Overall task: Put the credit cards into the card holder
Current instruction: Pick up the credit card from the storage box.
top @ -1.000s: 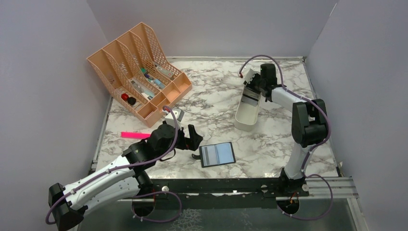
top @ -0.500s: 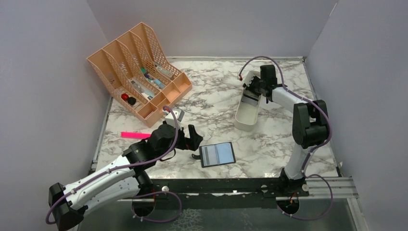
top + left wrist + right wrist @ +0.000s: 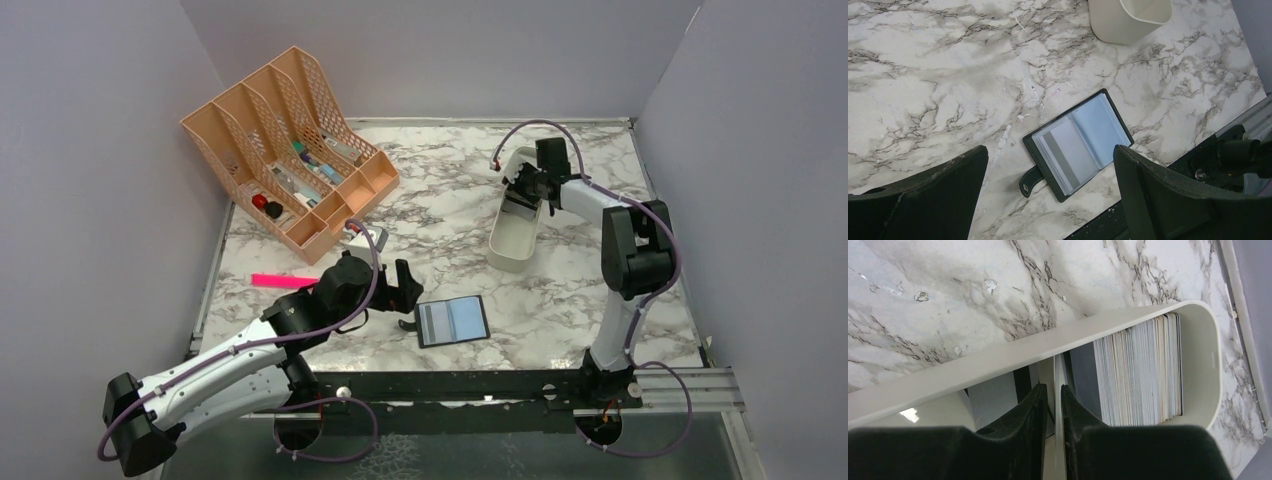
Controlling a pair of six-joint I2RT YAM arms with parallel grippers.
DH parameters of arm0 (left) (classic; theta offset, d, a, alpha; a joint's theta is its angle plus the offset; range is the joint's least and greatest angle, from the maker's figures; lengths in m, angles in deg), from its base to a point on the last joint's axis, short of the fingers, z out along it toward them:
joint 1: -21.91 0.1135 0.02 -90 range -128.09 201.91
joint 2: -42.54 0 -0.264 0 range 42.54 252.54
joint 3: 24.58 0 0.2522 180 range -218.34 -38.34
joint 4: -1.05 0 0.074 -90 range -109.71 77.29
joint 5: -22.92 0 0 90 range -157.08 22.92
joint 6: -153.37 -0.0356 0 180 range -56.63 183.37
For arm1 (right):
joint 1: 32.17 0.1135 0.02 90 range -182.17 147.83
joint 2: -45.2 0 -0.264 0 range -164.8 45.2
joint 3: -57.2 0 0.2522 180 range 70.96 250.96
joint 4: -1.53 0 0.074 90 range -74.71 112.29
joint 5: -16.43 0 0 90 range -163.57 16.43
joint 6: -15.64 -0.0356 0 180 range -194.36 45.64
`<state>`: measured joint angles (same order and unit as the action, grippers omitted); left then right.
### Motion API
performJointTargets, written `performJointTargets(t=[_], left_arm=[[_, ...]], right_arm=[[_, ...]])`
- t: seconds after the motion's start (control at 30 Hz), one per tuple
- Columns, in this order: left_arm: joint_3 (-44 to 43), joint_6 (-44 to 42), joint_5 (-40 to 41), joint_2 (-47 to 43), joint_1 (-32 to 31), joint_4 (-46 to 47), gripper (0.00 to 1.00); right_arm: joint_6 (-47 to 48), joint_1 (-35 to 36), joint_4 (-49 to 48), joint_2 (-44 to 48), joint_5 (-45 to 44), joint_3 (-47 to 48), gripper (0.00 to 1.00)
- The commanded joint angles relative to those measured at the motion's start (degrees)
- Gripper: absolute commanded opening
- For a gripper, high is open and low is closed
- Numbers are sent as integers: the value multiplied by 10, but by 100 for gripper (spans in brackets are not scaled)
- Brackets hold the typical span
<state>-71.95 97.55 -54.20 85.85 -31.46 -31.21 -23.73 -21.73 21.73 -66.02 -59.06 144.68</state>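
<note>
Top external shows peach organizer, pink strip near left gripper.

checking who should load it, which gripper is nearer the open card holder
Left. The left gripper hangs open just beside the card holder, at its strap end. The right gripper is far across the table, inside the white tray, closing on a credit card.

The card holder lies near the front edge of the table. Behind it, to the right, a bin holds the cards.
</note>
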Motion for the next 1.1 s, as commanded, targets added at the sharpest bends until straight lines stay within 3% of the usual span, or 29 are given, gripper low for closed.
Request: performJointTargets(t=[0.0,0.13,0.47,0.8,1.07], left_arm=[[1,-5,-1,1,0,8,99],[8,-2,17,4,0,0,99],[30,11,55,32,1,-23,93],[25,54,39,81,1,-42,79],[23,75,35,105,0,-44,77]], right_arm=[[-7,-1,10,-9,16,20,18],[-8,-1,14,-9,25,24,1],[-92,-1,54,42,59,53,1],[-194,-1,120,57,-12,94,1],[-436,0,172,87,-112,131,1]])
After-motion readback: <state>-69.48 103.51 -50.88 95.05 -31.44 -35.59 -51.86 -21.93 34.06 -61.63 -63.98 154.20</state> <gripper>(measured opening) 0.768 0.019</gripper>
